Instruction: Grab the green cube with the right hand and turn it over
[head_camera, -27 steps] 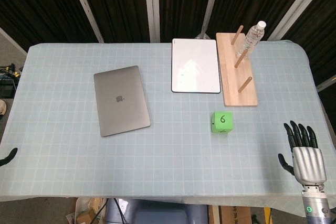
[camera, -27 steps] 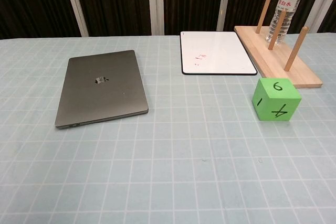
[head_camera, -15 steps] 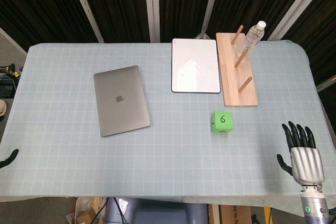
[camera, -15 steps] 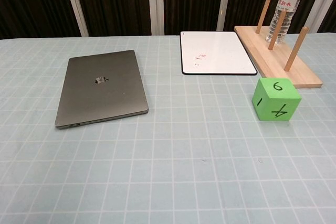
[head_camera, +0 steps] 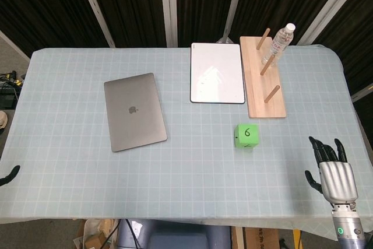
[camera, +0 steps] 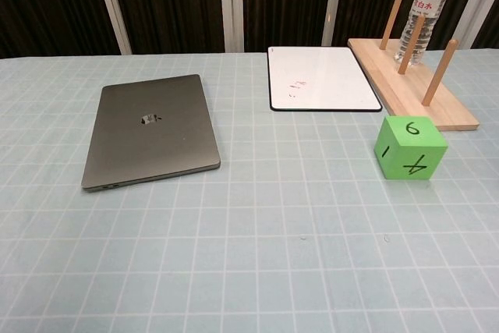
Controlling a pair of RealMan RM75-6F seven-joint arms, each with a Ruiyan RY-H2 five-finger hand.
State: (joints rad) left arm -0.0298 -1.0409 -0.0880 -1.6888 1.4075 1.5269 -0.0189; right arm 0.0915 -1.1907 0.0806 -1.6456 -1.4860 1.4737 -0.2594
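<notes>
The green cube sits on the table right of centre, with a 6 on its top face and a 4 and a 1 on the sides facing the chest camera. My right hand hovers at the table's near right edge, well right of and nearer than the cube, with its fingers spread and nothing in it. Only a dark tip of my left hand shows at the far left edge in the head view; its fingers are hidden. Neither hand appears in the chest view.
A shut grey laptop lies left of centre. A whiteboard lies at the back, beside a wooden peg board with three pegs and a water bottle. A checked cloth covers the table.
My right hand has drifted slightly left, still with fingers spread. The cube and everything else stay put.
</notes>
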